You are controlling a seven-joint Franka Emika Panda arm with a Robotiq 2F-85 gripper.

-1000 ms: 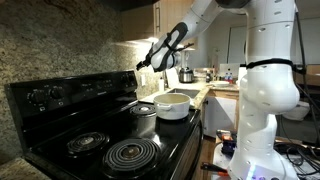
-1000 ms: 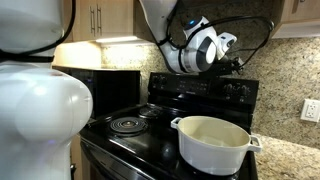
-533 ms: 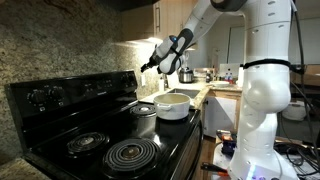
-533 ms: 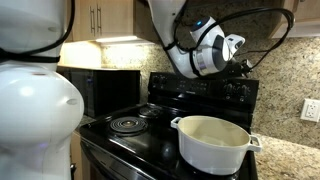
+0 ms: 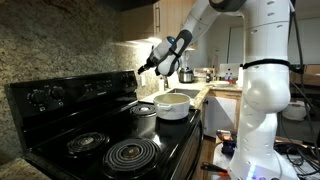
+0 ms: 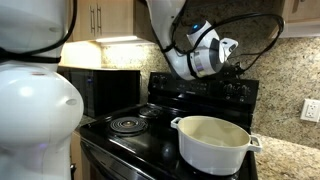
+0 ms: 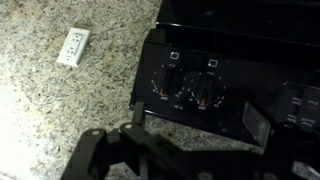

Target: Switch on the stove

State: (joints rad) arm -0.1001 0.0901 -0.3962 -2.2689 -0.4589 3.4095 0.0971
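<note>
Gripper (image 7: 195,118) spread wide, empty, poised close before stove (image 7: 250,40) back-panel knobs (image 7: 168,80)

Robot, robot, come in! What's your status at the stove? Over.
End effector open, hovering near the knobs, not touching. Stove coils dark. White pot on the stove, not in the way.

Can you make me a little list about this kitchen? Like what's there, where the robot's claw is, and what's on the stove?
Place: a kitchen with a shiny black stove
Claw: the claw is open, up by the stove's back panel, facing the knobs but not touching them
On the stove: a white pot that looks empty
Burner: the front coil burner is dark, not glowing
Nearby: a white outlet on the speckled wall beside the stove
</note>
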